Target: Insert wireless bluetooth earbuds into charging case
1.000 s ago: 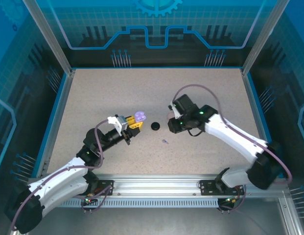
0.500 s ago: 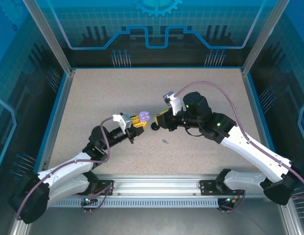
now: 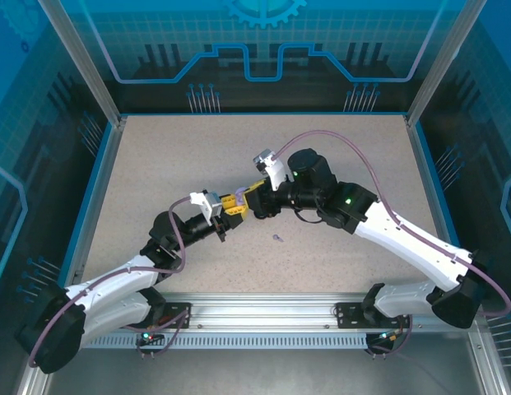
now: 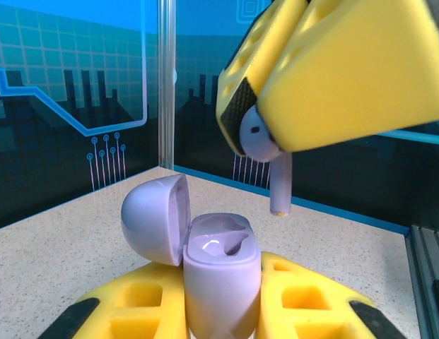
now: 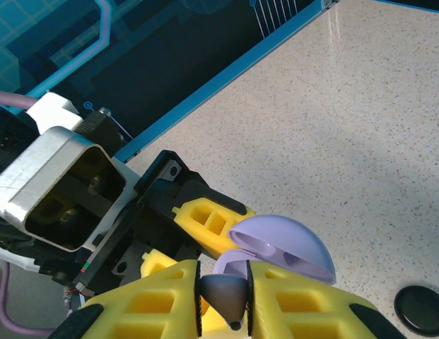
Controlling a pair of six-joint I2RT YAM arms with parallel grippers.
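A lavender charging case [image 4: 220, 282] stands upright with its lid [image 4: 154, 219] swung open to the left, and my left gripper [image 4: 223, 305] is shut on its body. Just above and to the right of its open sockets hangs a lavender earbud [image 4: 272, 166], stem down, pinched in my right gripper's yellow fingers [image 4: 346, 78]. In the right wrist view that earbud [image 5: 225, 293] sits between the shut pads of my right gripper [image 5: 225, 300], in front of the case's body. From above, the left gripper [image 3: 230, 202] and right gripper [image 3: 253, 196] meet at mid-table. Another lavender earbud [image 3: 277, 237] lies on the table.
A black round case [image 5: 420, 308] lies on the speckled table [image 3: 337, 148] beside the right gripper. Blue walls and metal posts ring the table. The left arm's wrist camera housing [image 5: 63, 183] is close to the right gripper.
My right arm has swung left across the table with the lavender earbud until it hangs over the case. The left gripper edged right with the case, then stayed put.
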